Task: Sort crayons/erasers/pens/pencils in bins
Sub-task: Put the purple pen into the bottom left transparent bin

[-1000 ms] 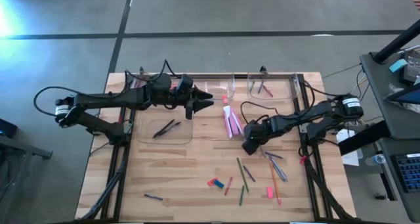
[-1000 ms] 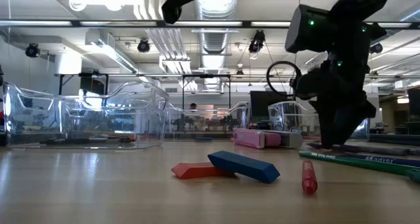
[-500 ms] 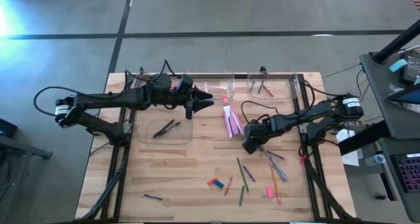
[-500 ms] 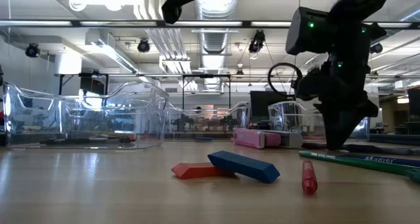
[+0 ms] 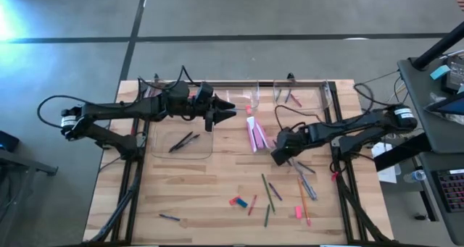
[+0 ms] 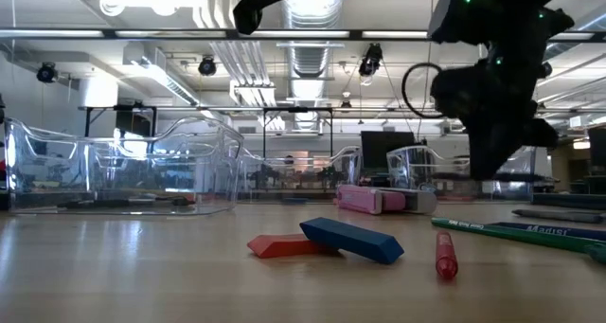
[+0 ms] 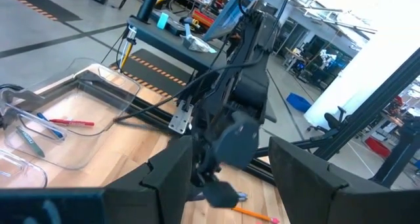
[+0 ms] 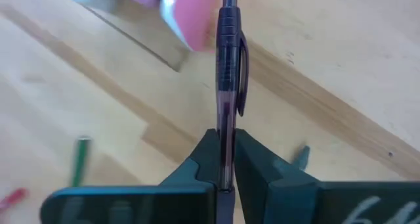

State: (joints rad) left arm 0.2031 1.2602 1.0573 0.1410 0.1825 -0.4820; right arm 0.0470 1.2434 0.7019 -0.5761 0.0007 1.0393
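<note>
My right gripper (image 5: 278, 158) (image 8: 226, 159) hangs above the middle of the table, shut on a dark purple pen (image 8: 226, 86). My left gripper (image 5: 230, 115) (image 7: 230, 152) waits open and level, high over the far bins. Clear bins stand at the back: one (image 5: 181, 151) holds dark pens, another (image 5: 320, 96) holds a few thin sticks. A pink and white stapler lies at the centre. A red eraser (image 6: 284, 245) and a blue one (image 6: 352, 240) rest on the wood near the front, the blue leaning on the red. My right gripper pinches the pen between its two fingers near the middle of the barrel (image 8: 226, 142). The fingers slant steeply down and the pen lies level across their tips, sticking out on both sides, clip (image 8: 241, 79) to one side. Its far end runs out of the wrist view.
Loose pencils, pens and crayons (image 5: 270, 193) (image 5: 304, 189) lie scattered on the wood in front of my right gripper, with a pink eraser (image 5: 298, 212) and a blue pen (image 5: 169, 218) near the front edge. Green pencils (image 6: 511, 233) and a red crayon (image 6: 445, 257) show in the low view.
My right gripper has shut on the pen among the loose sticks and then risen off the table, tipping a little as it went up. The pen has come up with it.
</note>
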